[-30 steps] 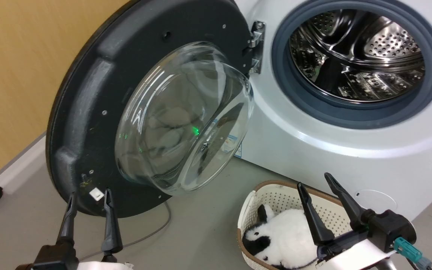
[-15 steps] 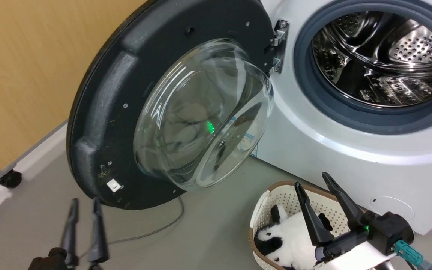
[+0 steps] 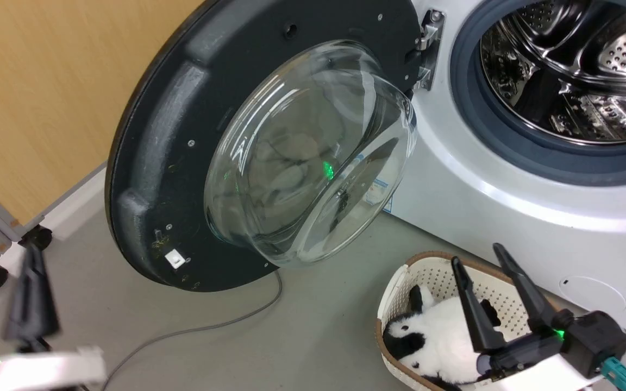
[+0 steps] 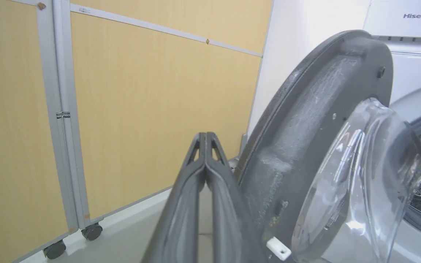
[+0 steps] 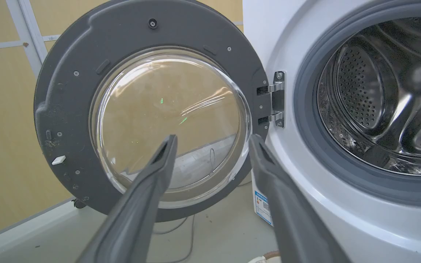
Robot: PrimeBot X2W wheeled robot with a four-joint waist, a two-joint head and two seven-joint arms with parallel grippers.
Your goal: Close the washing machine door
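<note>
Two grippers, nothing held: left gripper fingers together beside the free rim of the washing machine door, wide open at frame centre-left; right gripper fingers apart. Best, I judge: push the outer face far from the hinge, toward the washing machine.

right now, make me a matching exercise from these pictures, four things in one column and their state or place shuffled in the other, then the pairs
Things
1. washing machine door
2. left gripper
3. right gripper
4. black-and-white plush toy

States or places
A. lying in the cream basket
B. fingers pressed together
C. swung wide open
D. fingers spread apart

Pairs: 1-C, 2-B, 3-D, 4-A
</note>
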